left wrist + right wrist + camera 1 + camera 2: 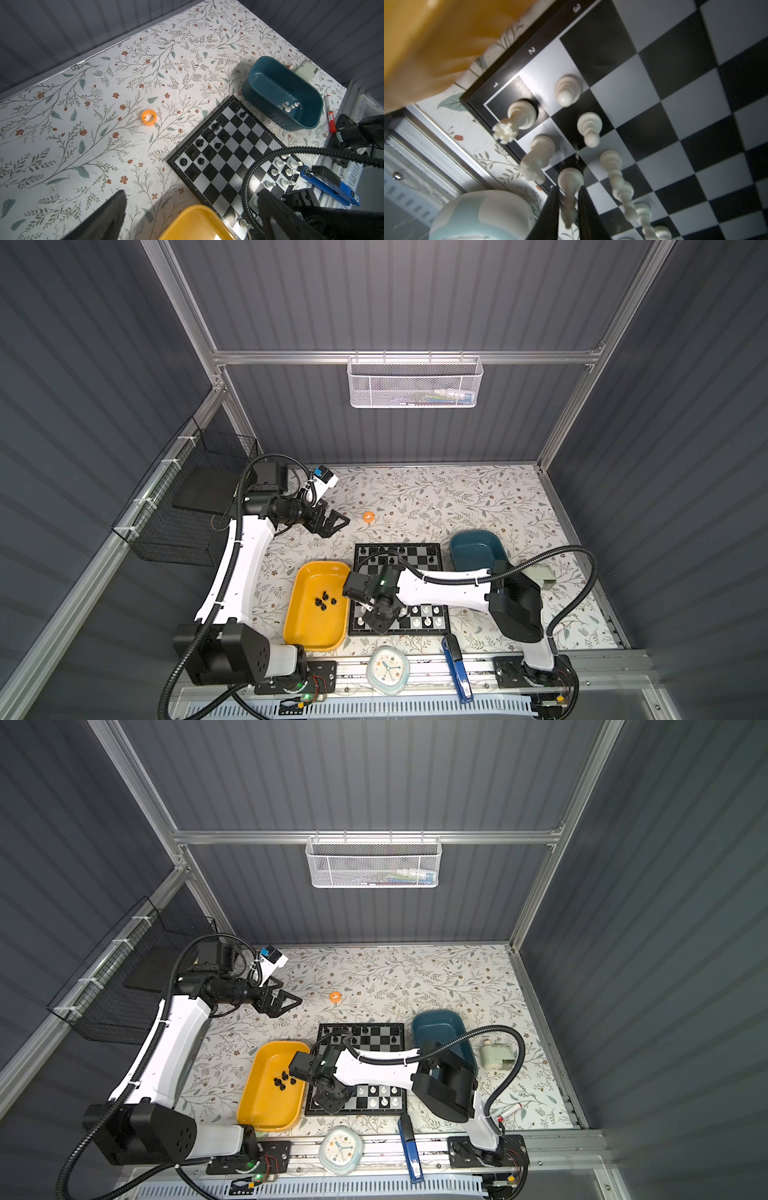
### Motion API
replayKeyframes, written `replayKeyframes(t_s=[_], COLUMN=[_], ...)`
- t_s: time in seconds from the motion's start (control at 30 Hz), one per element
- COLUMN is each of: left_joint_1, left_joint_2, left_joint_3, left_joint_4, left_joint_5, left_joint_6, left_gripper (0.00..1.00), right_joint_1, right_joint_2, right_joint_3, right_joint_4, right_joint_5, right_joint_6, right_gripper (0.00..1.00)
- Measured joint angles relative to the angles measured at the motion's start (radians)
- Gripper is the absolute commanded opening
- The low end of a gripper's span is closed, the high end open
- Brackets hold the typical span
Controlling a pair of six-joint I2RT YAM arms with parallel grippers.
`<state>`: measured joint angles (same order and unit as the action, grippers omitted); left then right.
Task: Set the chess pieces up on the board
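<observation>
Right gripper (569,189) at the near corner of the board (239,149), on the side that borders the yellow tray (316,635). Its fingers (550,212) are drawn in close on either side of a white piece (570,178), clamping its head. The piece sits directly beneath the gripper on the third square of the near rank, counted from that corner. Its base seems to rest on the dark square, though blur in the right wrist view leaves the contact uncertain. Its long axis runs straight up between the fingers, towards the wrist.

Neighbours crowd it: a knight (538,153) just beside it on the corner side and a pawn (610,160) just ahead. Any release, by this reading, calls for the fingers to part only a little and the arm to rise along that same upright axis. A sideways pull could topple the men next door.

Left gripper (338,526), fingers spread wide and holding nothing, hangs over the bare table (93,124) well away at the far left.

A few black pieces (325,600) lie in the yellow tray, close to the left arm's base. The remaining white pieces (287,107) lie in the teal tray (473,547), off the board's far corner on the right arm's side.
</observation>
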<state>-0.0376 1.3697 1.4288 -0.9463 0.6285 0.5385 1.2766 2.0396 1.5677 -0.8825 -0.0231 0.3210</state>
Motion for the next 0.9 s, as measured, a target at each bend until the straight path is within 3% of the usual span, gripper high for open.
replayKeyframes(t_s=[0.9], left_joint_1=[0.007], left_joint_2=[-0.003], left_joint_3=[0.0], left_joint_4=[0.0], left_joint_5=[0.0], left_joint_6=[0.0], left_gripper=[1.0], right_joint_1=[0.0], right_joint_2=[-0.035], right_joint_3=[-0.031], right_joint_4=[0.027], right_joint_5=[0.023], right_joint_6=[-0.001], right_gripper=[0.29])
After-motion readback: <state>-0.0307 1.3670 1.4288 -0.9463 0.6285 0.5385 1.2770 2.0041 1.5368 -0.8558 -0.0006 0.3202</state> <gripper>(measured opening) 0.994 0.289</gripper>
